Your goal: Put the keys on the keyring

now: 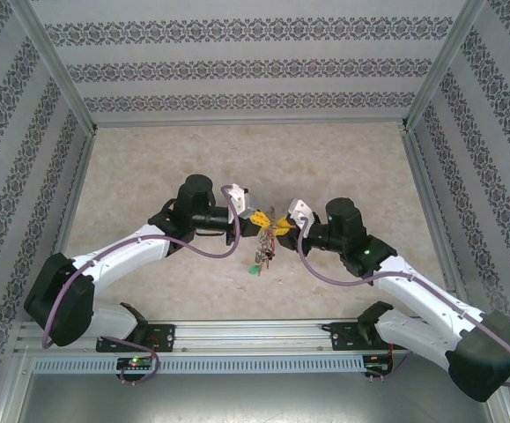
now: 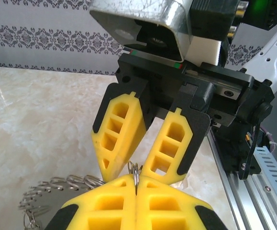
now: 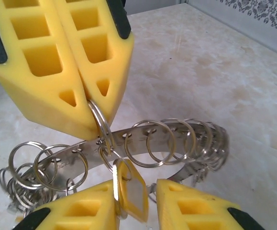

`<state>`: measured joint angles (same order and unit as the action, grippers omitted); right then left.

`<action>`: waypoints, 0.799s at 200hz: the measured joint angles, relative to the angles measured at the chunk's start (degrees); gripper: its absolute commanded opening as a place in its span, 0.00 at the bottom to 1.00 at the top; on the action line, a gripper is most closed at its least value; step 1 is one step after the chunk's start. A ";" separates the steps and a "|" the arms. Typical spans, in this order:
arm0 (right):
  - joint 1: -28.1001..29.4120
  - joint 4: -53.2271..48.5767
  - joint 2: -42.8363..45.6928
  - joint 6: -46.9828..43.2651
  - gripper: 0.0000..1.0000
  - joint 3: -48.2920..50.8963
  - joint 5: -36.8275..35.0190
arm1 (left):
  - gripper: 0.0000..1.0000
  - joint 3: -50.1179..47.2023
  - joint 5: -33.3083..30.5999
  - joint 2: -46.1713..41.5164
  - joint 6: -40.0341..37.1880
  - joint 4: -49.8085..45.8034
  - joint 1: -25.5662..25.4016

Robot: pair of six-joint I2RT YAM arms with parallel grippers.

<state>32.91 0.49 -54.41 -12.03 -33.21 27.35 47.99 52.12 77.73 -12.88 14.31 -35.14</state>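
Right wrist view gives you the relation that governs the coming move. The left gripper [image 3: 94, 123] has its yellow fingers pressed together on a small split ring [image 3: 101, 132]. That ring belongs to the keyring [image 3: 176, 130], a curved metal band carrying a row of such rings.

Directly beneath the pinch point hangs a key [image 3: 117, 189] with a pale tan tag [image 3: 134, 194]. Its long axis runs from the left fingertips toward the right gripper [image 3: 137, 184], crosswise to the band. The right jaws stand apart, one on each side of the tag. The tag lies against or just beside one finger and apart from the other, so treat this gripper as open and holding nothing. You cannot tell from these views whether the key is already threaded onto the pinched ring.

Judge the right arm to be the nearer one to the key, with the left arm acting as the clamp. Any closing of the right jaws should meet the flat faces of the tag, not its edge.

From the top external view, the two grippers meet tip to tip over mid-table. The keyring lies just on the near side of them, a green tag [image 1: 252, 270] at its nearest end. The tabletop [image 1: 149, 167] is pale, smooth and marbled. The patterned walls [image 1: 237, 70] stand well apart from both arms, and an aluminium rail [image 1: 255, 335] runs along the near edge.
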 measured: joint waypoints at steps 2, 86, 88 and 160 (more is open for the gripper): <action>0.00 0.02 0.04 0.00 0.29 0.04 -0.11 | 0.00 0.00 0.00 0.00 -0.04 -0.07 0.00; 0.00 3.15 1.07 1.25 0.41 0.37 0.50 | 0.00 0.04 0.20 0.00 -0.35 -0.59 0.00; 0.00 3.23 1.07 1.27 0.41 0.37 0.50 | 0.00 0.04 0.20 0.00 -0.35 -0.59 0.00; 0.00 4.11 -1.07 1.33 0.32 0.35 0.59 | 0.00 0.04 0.17 0.00 -0.37 -0.63 0.00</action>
<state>32.91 4.60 -55.48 -10.70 -32.86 27.94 48.03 52.29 77.73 -13.26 13.67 -35.14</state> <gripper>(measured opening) 0.332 0.057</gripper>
